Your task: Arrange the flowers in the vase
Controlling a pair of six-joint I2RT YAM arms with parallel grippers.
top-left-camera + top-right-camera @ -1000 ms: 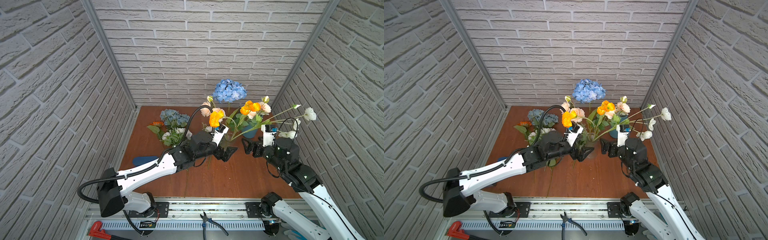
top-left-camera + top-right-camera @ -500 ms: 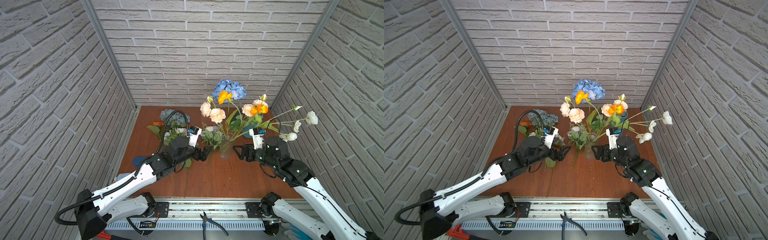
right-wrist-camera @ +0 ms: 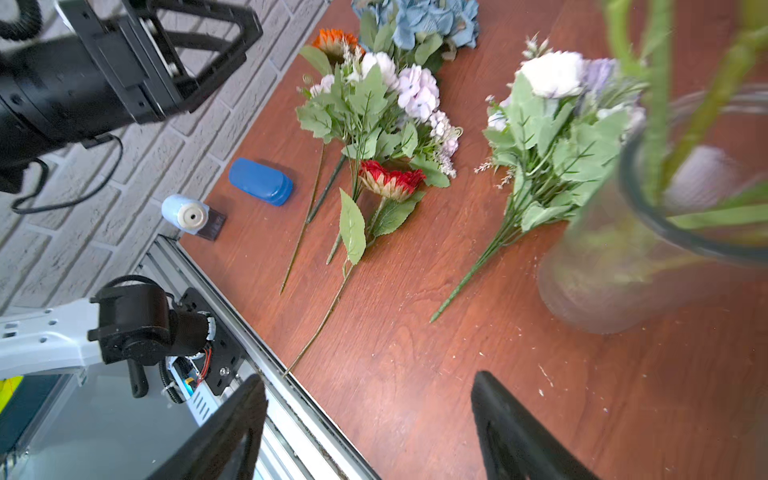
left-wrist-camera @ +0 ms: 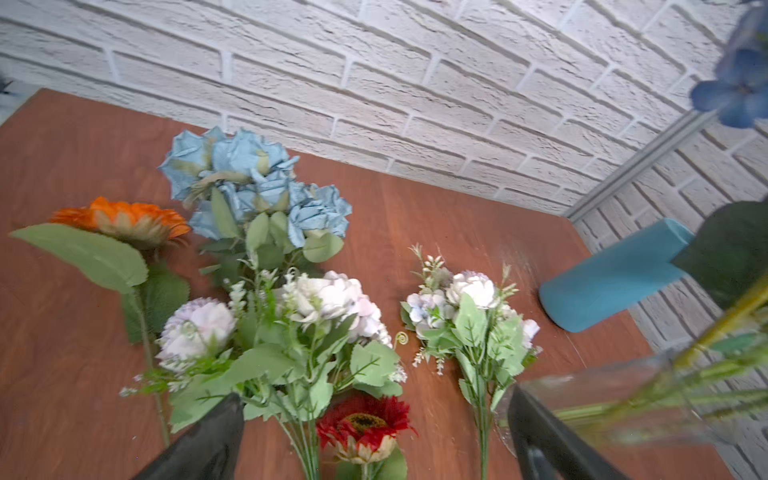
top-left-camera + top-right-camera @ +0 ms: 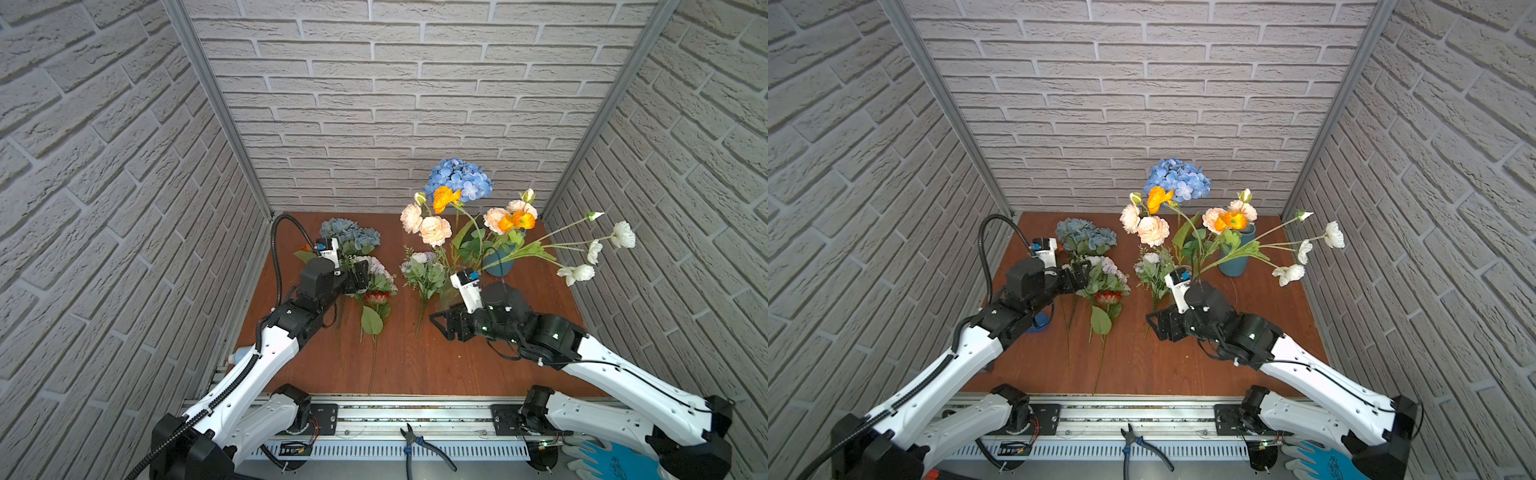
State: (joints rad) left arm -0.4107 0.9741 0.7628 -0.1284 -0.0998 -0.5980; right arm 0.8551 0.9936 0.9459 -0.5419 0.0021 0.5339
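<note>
Both top views: some flowers [image 5: 435, 230] upright in glass vase [image 3: 602, 282], right of bench [image 5: 415, 365] centre. Others flat on bench left of vase: bunch [image 4: 316, 316], red daisy [image 4: 363, 424], second bunch [image 4: 469, 316]. Left end effector [image 4: 374, 395] open, empty, above bunch stems. Right end effector [image 3: 370, 376] open, empty, near vase. Blue vase [image 4: 615, 278] behind.
</note>
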